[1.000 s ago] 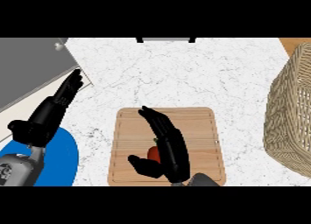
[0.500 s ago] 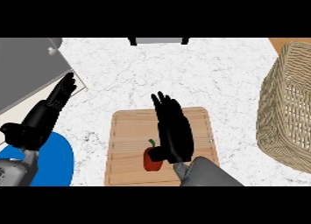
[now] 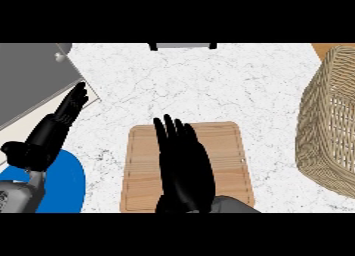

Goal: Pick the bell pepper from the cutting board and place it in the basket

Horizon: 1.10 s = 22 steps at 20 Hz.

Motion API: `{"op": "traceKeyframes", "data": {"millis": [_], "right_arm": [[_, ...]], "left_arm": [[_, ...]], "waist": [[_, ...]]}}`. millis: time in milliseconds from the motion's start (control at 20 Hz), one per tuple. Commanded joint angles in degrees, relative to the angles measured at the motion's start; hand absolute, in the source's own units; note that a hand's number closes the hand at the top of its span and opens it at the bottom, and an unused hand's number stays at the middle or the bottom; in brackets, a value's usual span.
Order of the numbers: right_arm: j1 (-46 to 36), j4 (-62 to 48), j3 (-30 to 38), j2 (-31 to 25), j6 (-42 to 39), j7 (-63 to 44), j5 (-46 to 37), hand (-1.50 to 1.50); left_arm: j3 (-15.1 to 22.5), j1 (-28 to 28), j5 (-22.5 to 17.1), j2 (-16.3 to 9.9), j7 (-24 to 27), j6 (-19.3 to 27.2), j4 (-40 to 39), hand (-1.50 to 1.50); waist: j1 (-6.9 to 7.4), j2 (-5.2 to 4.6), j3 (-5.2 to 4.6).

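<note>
Covering cutting board (image 3: 228, 150), flat right hand (image 3: 184, 167); basket (image 3: 335, 120) apart.

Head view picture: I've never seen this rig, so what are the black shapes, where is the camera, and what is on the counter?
The camera looks steeply down from the robot's head at a white marble counter. The black shapes are its hands on grey forearms. The right hand lies flat, fingers straight, over a wooden cutting board; no bell pepper shows, possibly hidden beneath it. The left hand rests open at the left, above a blue plate. A wicker basket stands at the right.
</note>
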State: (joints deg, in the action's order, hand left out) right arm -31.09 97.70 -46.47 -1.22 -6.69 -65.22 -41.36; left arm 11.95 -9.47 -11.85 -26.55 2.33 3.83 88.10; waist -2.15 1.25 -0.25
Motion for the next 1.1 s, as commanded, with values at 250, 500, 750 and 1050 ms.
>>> {"op": "traceKeyframes", "data": {"millis": [250,500,750,1050], "right_arm": [[3.02,19.17,0.69,-0.72,-15.56,-19.50,0.74,-1.50],[4.99,18.62,2.77,0.81,-14.76,-17.59,-0.93,-1.50],[12.93,13.98,-1.89,1.12,-4.65,-10.14,-9.68,-1.50],[23.79,11.57,-5.09,-1.91,2.90,-0.11,-17.83,-1.50]], "left_arm": [[-0.30,2.44,0.51,0.38,2.00,-1.17,0.57,0.00],[-1.04,-1.20,0.01,0.55,-1.37,-2.05,1.39,0.00],[-1.85,1.45,0.96,0.39,-0.59,-2.47,3.48,0.00],[-3.41,-2.53,0.60,1.81,-3.26,-4.29,0.22,0.00]], "waist": [[0.81,-0.56,0.15],[1.43,-0.95,0.20],[2.19,-1.05,0.24],[1.66,-1.15,0.27]]}}
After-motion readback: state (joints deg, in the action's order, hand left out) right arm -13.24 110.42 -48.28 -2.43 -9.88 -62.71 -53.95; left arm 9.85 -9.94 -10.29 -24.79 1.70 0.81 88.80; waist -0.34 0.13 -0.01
